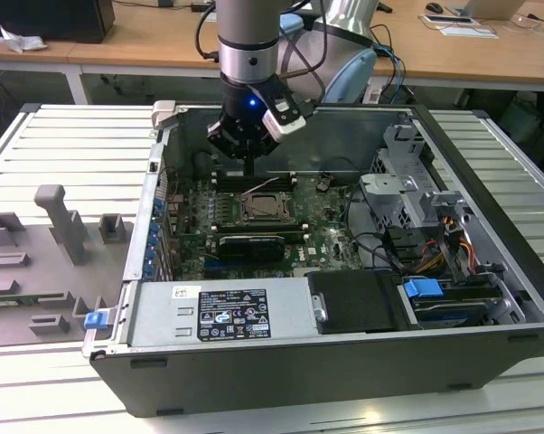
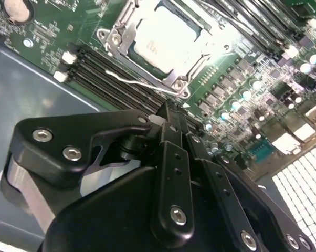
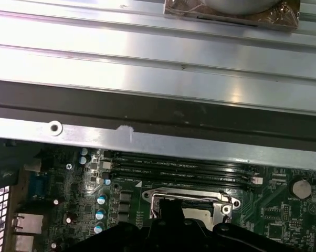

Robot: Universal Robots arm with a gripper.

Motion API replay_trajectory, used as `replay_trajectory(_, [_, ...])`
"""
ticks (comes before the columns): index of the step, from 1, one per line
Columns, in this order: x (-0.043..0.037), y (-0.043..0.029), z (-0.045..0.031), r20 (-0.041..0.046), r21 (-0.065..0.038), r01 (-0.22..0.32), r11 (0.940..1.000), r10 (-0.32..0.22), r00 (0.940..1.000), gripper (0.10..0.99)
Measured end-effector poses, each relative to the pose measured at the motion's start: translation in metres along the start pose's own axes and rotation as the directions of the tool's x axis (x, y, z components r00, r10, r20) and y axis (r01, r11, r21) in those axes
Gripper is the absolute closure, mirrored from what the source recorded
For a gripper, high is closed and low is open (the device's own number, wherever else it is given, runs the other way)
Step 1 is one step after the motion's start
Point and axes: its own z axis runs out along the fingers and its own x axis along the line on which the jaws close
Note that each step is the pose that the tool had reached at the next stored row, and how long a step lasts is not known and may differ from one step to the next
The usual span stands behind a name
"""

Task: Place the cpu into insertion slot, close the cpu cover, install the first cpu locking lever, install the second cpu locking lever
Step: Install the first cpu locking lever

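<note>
An open computer case (image 1: pixel 344 353) lies on the slatted table (image 1: pixel 37 136). Above its green motherboard (image 2: pixel 242 68), the gripper (image 1: pixel 252 165) hangs with jaws pressed together, holding nothing. The cpu (image 2: pixel 166 39) sits in the insertion slot (image 2: pixel 127 55), under the cpu cover (image 2: pixel 181 84).

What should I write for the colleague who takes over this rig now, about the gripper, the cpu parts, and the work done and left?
Gripper: shut, holding nothing, above the memory slots beside the socket.
cpu: seated, with the cpu cover down over it.
Done: cpu placed, cover closed.
Left: both locking levers, it seems; one wire lever looks unlatched next to the cover.
</note>
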Motion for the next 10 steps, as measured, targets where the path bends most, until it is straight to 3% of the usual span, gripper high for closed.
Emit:
replay_trajectory(2, [0.0000, -0.0001, 0.0001, 0.0008, -0.009, 0.000, 1.0000, 0.000, 1.0000, 0.980])
replay_trajectory(5, [-0.0006, -0.0005, 0.0018, 0.0046, -0.042, -0.012, 0.9991, 0.012, 0.9999, 0.980])
replay_trajectory(10, [-0.0070, -0.0014, 0.0116, 0.0058, -0.046, -0.032, 0.9984, 0.032, 0.9995, 0.980])
